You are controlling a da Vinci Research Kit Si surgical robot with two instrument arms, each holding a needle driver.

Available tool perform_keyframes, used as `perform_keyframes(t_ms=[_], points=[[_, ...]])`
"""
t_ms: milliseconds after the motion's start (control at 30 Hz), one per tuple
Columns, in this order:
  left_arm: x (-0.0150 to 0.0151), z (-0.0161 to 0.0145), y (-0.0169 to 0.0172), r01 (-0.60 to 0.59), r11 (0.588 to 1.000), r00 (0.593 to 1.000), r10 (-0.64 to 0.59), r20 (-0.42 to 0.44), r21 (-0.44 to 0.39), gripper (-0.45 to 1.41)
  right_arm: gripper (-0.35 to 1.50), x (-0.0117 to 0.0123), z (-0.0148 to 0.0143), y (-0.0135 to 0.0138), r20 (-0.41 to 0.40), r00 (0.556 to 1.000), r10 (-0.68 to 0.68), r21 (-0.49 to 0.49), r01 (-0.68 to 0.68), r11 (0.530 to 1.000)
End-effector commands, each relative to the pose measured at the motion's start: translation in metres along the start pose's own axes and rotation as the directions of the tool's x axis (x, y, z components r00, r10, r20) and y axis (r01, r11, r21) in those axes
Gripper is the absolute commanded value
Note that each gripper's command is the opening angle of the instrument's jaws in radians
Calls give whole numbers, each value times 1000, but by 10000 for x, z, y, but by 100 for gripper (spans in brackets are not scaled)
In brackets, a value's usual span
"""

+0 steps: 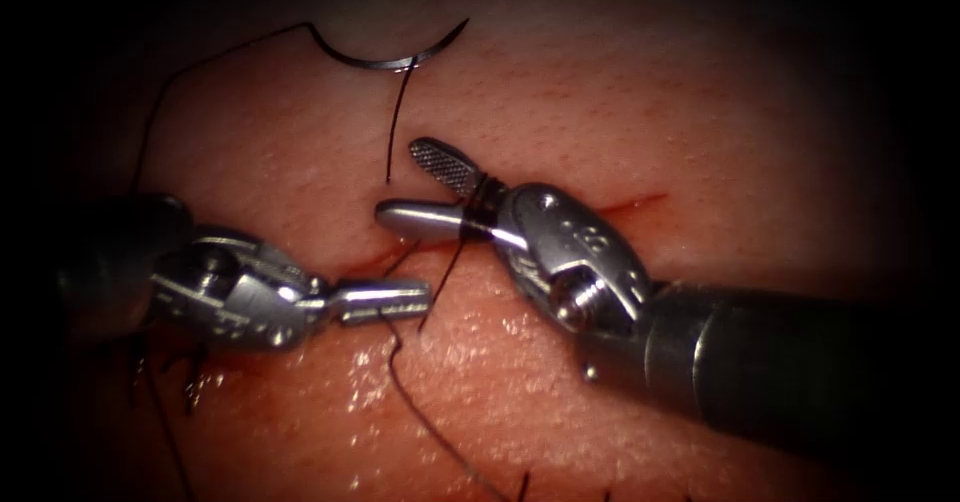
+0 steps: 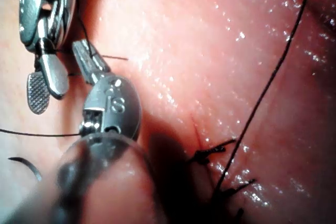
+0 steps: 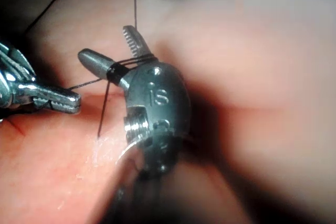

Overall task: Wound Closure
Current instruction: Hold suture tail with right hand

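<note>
My right pincer point(image 1: 415, 187) gaped wide, thread point(image 1: 478, 207) looped round its jaw bases; my left pincer point(image 1: 400, 300) was clamped on thread at the cut point(image 1: 620, 204). The needle point(image 1: 385, 54) lay free on the tissue point(image 1: 700, 92) beyond. Stitches point(image 2: 220, 153) were done; a knot was unfinished, I judged.

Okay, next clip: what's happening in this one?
Bench suturing on the tissue. The right tool has its jaws open, with thread wrapped around their base. The left tool, jaws shut, holds thread at its tip beside the cut. The needle lies free on the tissue above the cut, held by neither tool, not in the tissue. Knotted stitches sit further along.
</note>
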Motion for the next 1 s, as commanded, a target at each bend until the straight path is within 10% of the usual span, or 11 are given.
perform_keyframes(t_ms=[33, 1000], points=[[-5, 6, -2, -2, 1000, 1000, 2, -2, 0, -45, 78, -1, 13, 1, -1, 1000, 1, 0, -1, 1000], [-67, 5, -45, 39, 999, 999, -39, 14, 28, -45, 74, 2, 58, 23, -27, 993, 114, -80, -116, 990]])
